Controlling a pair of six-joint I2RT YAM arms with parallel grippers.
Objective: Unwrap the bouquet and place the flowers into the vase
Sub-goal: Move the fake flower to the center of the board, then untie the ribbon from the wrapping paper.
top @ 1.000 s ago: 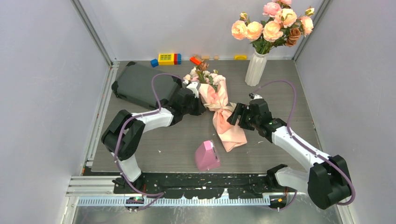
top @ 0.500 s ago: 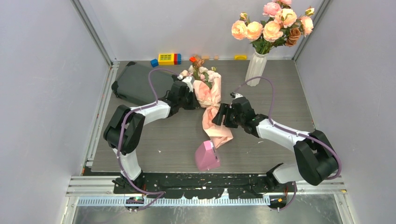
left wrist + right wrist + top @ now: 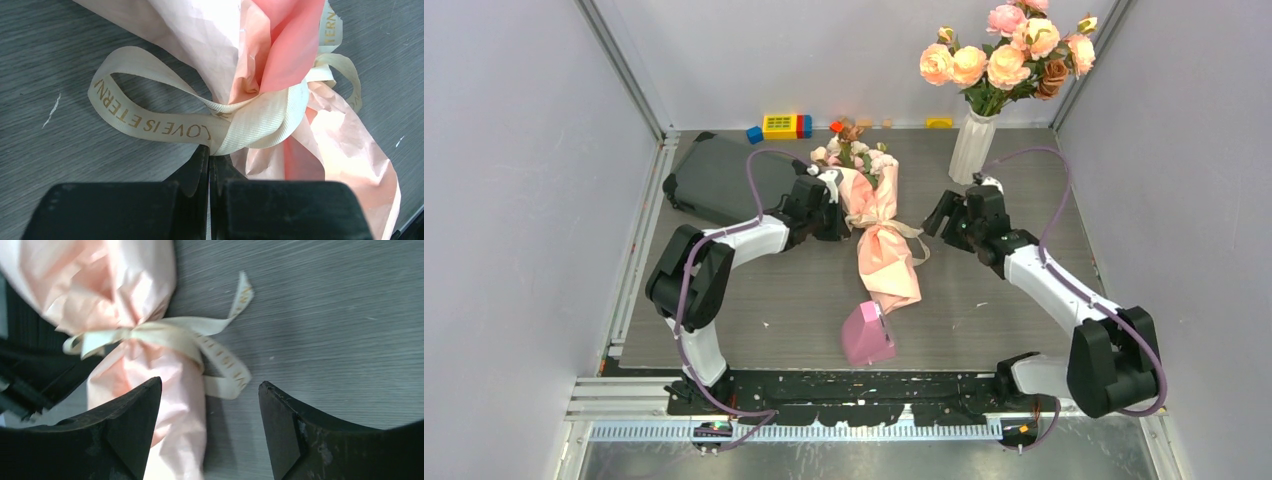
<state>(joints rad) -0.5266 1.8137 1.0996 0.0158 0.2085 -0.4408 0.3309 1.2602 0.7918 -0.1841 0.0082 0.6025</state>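
Observation:
The bouquet (image 3: 886,255) lies lengthwise mid-table in pale pink paper, with small roses, the flowers (image 3: 854,155), poking out of its far end. A beige ribbon (image 3: 165,127) with gold lettering is tied round its waist. My left gripper (image 3: 210,149) is shut, pinching that ribbon at the knot, and sits against the bouquet's left side (image 3: 839,210). My right gripper (image 3: 941,215) hangs open to the bouquet's right. In the right wrist view a loose ribbon tail (image 3: 225,367) lies below and ahead of its open jaws (image 3: 210,387). The white ribbed vase (image 3: 972,148) stands at the back right.
A peach-orange rose cluster (image 3: 1009,55) fills the vase. A pink wedge (image 3: 867,333) sits just off the bouquet's near end. A dark grey case (image 3: 719,180) lies at the back left, and toy blocks (image 3: 782,125) line the back wall.
My right gripper was at the bouquet's waist, then drew back to the right and away. The bouquet shifted left and straightened, and ribbon tails now trail to its right.

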